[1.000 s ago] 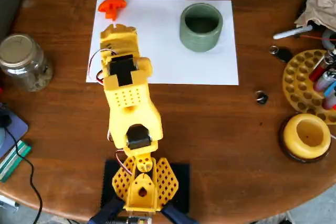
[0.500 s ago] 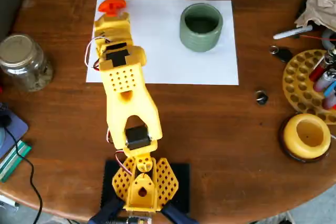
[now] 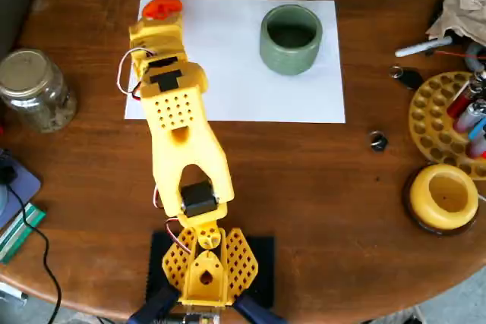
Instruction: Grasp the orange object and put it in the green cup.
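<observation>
Overhead view. The claw [image 3: 157,19] lies beneath the yellow arm [image 3: 178,111]; its jaws are hidden, so their opening cannot be told. The orange object [image 3: 162,7] shows only in part past the arm's tip. The green cup [image 3: 291,39] has a dark, unreadable interior. The pen holder [image 3: 448,115] and the table [image 3: 319,187] are cut by the frame edges.

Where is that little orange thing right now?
In the overhead view, the orange object sits at the top-left corner of the white paper, right at the tip of the yellow arm's claw, well left of the green cup.
</observation>
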Controlling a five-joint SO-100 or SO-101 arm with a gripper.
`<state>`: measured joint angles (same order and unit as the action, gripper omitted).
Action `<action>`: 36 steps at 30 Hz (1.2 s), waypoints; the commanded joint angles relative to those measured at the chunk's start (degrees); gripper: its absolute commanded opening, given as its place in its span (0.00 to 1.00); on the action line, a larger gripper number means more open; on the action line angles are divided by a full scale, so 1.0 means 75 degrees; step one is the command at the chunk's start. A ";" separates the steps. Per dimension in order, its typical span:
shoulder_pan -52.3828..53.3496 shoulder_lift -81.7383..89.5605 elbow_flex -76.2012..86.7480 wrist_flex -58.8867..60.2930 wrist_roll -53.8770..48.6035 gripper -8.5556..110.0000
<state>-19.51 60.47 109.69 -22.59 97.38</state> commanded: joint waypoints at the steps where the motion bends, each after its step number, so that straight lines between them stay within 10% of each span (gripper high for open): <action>1: -0.0035 0.0035 -0.0281 0.0023 0.0012 0.24; 36: 0.0152 -0.0492 -0.0738 0.0105 0.0000 0.07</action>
<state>-18.46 55.02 104.85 -22.24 97.38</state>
